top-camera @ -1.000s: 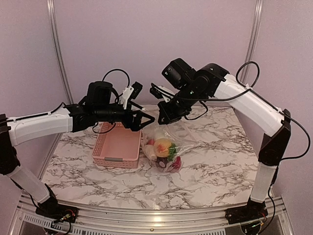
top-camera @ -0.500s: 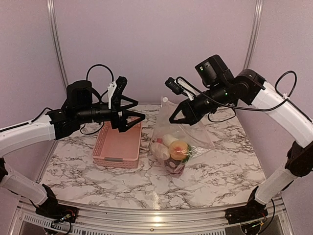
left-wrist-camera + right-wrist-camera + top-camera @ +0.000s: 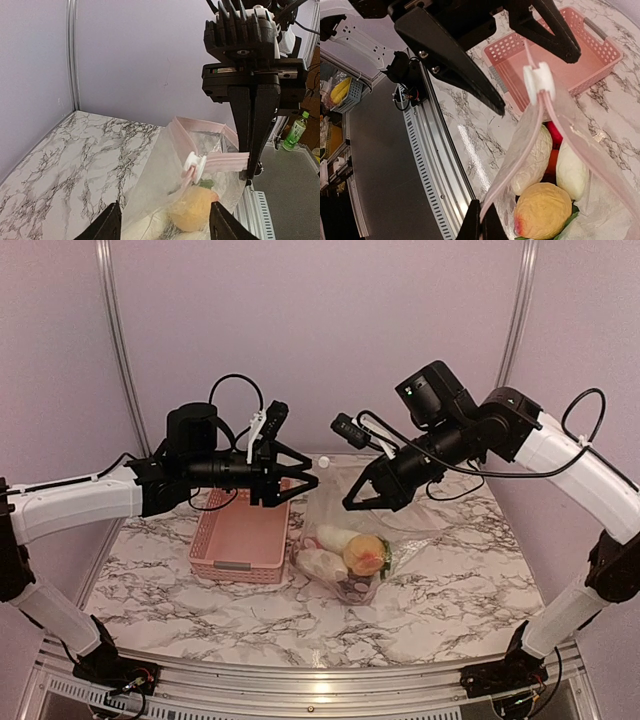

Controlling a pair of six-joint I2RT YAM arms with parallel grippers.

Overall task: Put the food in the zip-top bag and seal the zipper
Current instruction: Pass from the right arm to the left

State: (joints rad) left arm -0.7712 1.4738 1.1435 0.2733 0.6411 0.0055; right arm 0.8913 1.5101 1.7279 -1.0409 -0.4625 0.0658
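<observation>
The clear zip-top bag (image 3: 338, 502) hangs over the marble table with the food (image 3: 365, 553) in its bottom: a yellow-orange piece (image 3: 542, 210), white pieces (image 3: 535, 160) and a red one (image 3: 555, 135). My right gripper (image 3: 348, 505) is shut on one end of the pink zipper (image 3: 520, 145) and holds the bag's mouth up. The white slider (image 3: 194, 164) sits on the strip. My left gripper (image 3: 165, 225) is open, its black fingers (image 3: 455, 60) spread on either side of the slider without closing on it.
A pink lattice basket (image 3: 240, 535) stands left of the bag, under the left arm. The rear wall is well behind both grippers. The table's metal front rail (image 3: 440, 165) runs below the bag.
My left arm has swung right toward the bag's top and its jaws have narrowed a little. The right gripper has risen slightly with the zipper end.
</observation>
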